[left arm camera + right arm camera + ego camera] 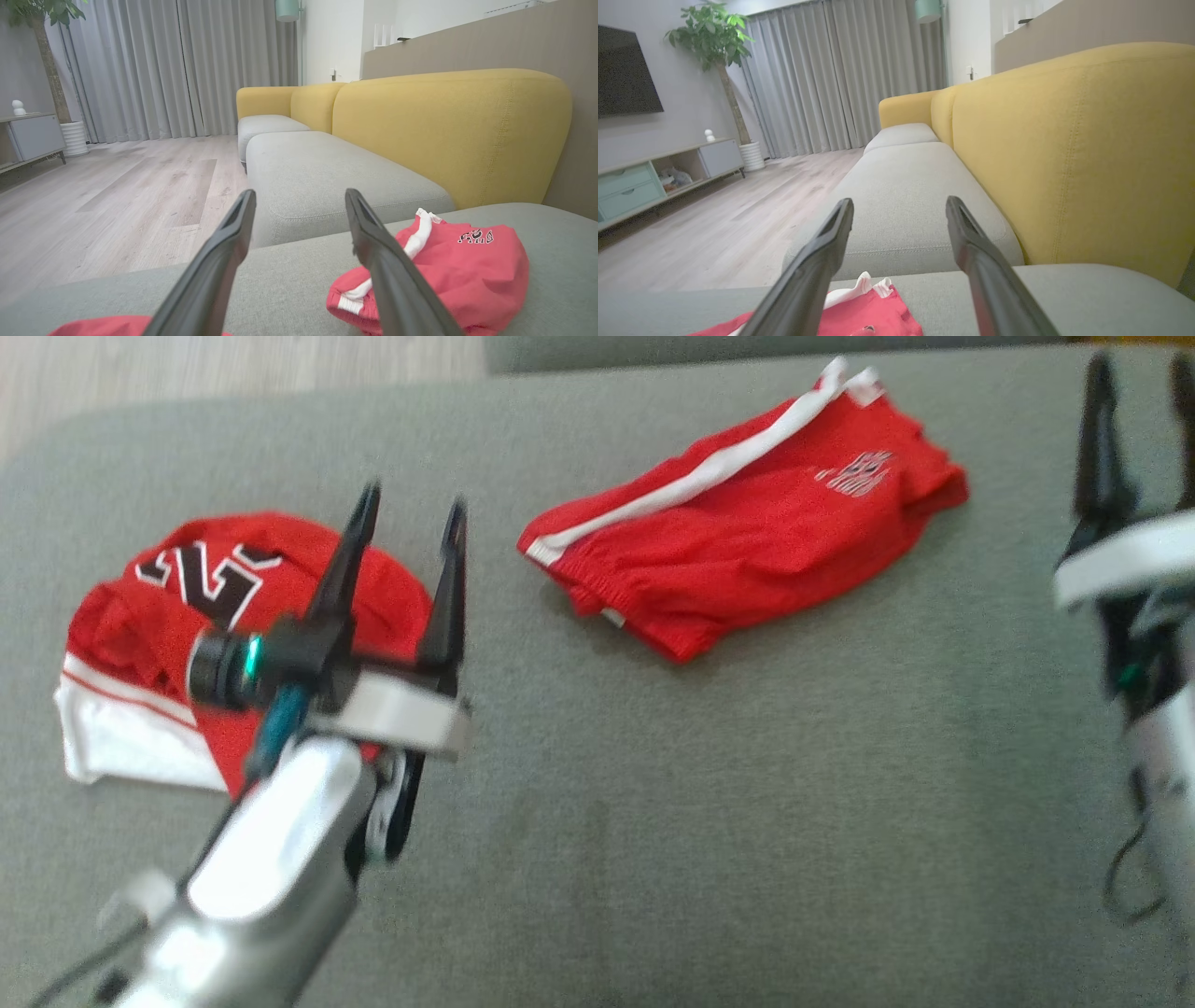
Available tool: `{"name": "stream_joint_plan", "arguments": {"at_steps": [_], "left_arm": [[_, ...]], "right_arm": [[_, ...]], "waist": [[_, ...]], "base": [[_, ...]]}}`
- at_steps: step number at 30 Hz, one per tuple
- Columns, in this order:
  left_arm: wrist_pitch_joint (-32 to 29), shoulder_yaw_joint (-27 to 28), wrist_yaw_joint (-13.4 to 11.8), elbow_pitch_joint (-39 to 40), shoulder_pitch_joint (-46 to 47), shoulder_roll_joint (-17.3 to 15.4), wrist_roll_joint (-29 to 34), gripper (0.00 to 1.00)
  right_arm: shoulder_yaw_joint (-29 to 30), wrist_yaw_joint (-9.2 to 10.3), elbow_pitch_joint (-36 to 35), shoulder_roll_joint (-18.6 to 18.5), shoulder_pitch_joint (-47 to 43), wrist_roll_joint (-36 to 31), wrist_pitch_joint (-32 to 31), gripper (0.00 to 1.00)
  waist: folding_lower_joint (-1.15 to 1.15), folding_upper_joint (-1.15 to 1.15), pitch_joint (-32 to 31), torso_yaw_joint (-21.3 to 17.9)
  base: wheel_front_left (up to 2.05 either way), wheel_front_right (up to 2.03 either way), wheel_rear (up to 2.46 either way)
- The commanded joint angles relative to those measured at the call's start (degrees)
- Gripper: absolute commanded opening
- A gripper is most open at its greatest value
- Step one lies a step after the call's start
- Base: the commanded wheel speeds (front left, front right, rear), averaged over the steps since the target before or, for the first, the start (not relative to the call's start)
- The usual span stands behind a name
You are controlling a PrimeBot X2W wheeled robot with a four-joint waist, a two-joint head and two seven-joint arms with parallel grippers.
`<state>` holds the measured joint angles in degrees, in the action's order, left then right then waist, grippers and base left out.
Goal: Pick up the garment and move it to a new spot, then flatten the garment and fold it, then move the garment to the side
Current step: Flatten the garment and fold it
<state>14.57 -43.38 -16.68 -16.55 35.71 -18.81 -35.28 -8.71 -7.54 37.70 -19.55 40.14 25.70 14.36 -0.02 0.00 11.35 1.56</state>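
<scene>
The grey sofa seat (709,784) is coarse, matt woven cloth, and the red shorts with a white side stripe (747,541), far right, and the red jersey with a black-and-white number (121,635), left, are thin, soft, creased cloth with a faint sheen. The left tool (414,502) has fingers (341,569) of matt black plastic on a smooth, glossy silver forearm (271,840). The yellow backrest (444,130) is fine-weave cloth with a stitched seam, the floor (117,196) pale matt wood-grain boards, and the grey curtains (187,65) pleated cloth.
</scene>
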Motion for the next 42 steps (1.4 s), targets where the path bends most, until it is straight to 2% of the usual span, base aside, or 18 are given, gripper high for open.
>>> {"name": "stream_joint_plan", "arguments": {"at_steps": [1, 5, 11, 14, 21, 29, 35, 42], "left_arm": [[0.41, 4.17, -0.75, 2.73, -1.70, -1.90, 1.30, 1.00], [0.42, 7.46, -1.27, 4.58, -9.12, -1.03, 3.52, 1.00], [0.42, 11.75, -0.50, 5.21, -19.54, 1.62, 6.22, 1.00], [0.42, 14.08, 0.44, 5.56, -23.28, 3.32, 7.69, 1.00], [0.42, 18.75, 3.56, 5.92, -26.71, 6.34, 10.44, 1.00], [0.42, 21.38, 7.17, 5.82, -24.20, 8.59, 14.65, 1.00], [0.42, 22.63, 9.43, 5.49, -21.34, 10.22, 16.77, 1.00], [0.42, 23.17, 12.06, 4.53, -17.56, 12.72, 18.71, 1.00]], "right_arm": [[0.81, 0.05, -4.67, 2.09, -3.82, -0.43, 0.54, 1.00], [3.31, 0.05, -11.33, 7.02, -13.44, -3.62, 0.57, 1.00], [6.04, 0.05, -18.85, 14.53, -26.80, -8.52, -0.85, 1.00], [6.20, 0.05, -21.15, 16.08, -32.26, -9.28, -1.38, 1.00], [6.82, 0.05, -23.41, 16.63, -36.25, -8.22, -1.49, 1.00], [8.32, 0.05, -25.84, 16.66, -32.30, -11.35, -5.00, 1.00], [11.62, 0.05, -26.04, 16.66, -22.05, -12.74, -11.66, 1.00], [19.43, 0.05, -18.15, 15.28, -7.07, -17.80, -22.61, 1.00]], "waist": [[0.02, 0.00, -3.02, -1.83], [0.02, 0.00, -5.57, -2.70], [0.02, 0.00, -8.54, -3.62], [0.02, 0.00, -8.87, -3.86], [0.02, 0.00, -8.66, -3.88], [0.02, 0.00, -3.80, -2.04], [0.02, 0.00, 2.35, 0.14], [0.02, 0.00, 7.28, 4.09]], "base": [[0.00, 0.00, 0.00], [0.00, 0.00, 0.00], [0.00, 0.00, 0.00], [0.00, 0.00, 0.00], [0.00, 0.00, 0.00], [0.00, 0.00, 0.00], [0.00, 0.00, 0.00], [0.00, 0.00, 0.00]]}}
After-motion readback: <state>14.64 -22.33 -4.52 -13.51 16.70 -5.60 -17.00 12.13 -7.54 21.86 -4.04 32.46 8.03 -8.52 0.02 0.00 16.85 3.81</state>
